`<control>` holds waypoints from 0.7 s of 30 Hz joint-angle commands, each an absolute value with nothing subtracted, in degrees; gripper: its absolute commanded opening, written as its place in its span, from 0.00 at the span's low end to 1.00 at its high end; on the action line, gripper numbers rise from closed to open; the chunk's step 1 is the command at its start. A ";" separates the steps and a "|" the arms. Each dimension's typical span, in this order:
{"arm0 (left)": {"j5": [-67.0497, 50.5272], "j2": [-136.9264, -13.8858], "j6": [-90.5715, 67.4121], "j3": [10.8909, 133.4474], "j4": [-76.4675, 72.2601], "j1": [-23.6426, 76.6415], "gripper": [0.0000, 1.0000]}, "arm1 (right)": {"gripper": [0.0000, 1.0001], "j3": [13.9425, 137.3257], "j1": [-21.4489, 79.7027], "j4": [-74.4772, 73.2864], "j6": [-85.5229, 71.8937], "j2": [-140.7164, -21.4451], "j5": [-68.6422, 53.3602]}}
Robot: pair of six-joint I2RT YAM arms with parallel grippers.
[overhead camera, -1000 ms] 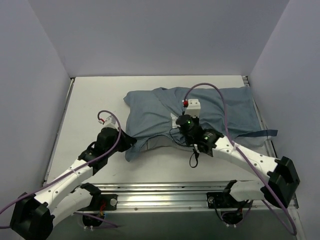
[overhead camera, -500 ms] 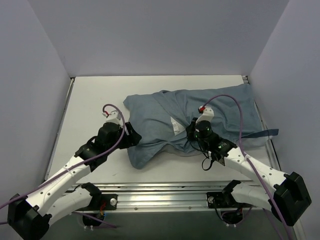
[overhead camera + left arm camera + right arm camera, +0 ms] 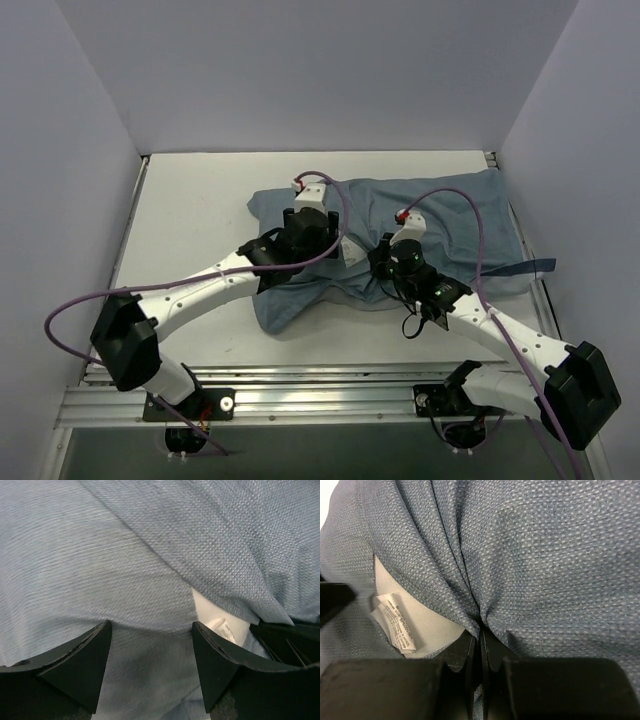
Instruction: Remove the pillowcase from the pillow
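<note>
**Mouth of the case pinched open, pillow barely showing**

My right gripper (image 3: 480,647) is clenched on a bunched fold of the pillowcase (image 3: 440,215). The cloth gathers into tight pleats that run straight down between the two fingers. My left gripper (image 3: 151,630) is released, its jaws spread wide and hovering just above the blue cloth with nothing between them.

The pillowcase lies across the middle and right of the table (image 3: 190,200). The pillow (image 3: 435,625) is almost wholly inside it. All I can see of the pillow is a small white patch at the case's opening, just beside my right fingers, with its care label (image 3: 395,622) sticking out. The same patch sits just off my left gripper's right finger.

I judge that I am at the start of the separation: one hand has the case and the other is lining up for a hold. The task is far from done, since the case covers nearly all of the pillow.

The next move, as I see it, calls for the open left jaws to come down on the exposed white corner and catch only the pillow, not the blue hem lying over it. Then the two hands can pull apart. If the jaws take in cloth as well, I would only drag the whole bundle.
</note>
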State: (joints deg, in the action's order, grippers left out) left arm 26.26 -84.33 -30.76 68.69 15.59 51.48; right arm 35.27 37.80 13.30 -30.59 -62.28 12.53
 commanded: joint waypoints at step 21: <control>41.39 -96.51 -30.58 76.82 19.06 54.85 0.24 | 0.00 37.44 37.53 10.11 -30.23 -62.41 17.57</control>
State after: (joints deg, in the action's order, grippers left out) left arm 36.77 -95.85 -28.64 76.34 15.62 55.18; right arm 36.64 37.80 12.91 -30.04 -63.29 13.74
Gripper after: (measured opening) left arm 0.270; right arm 0.005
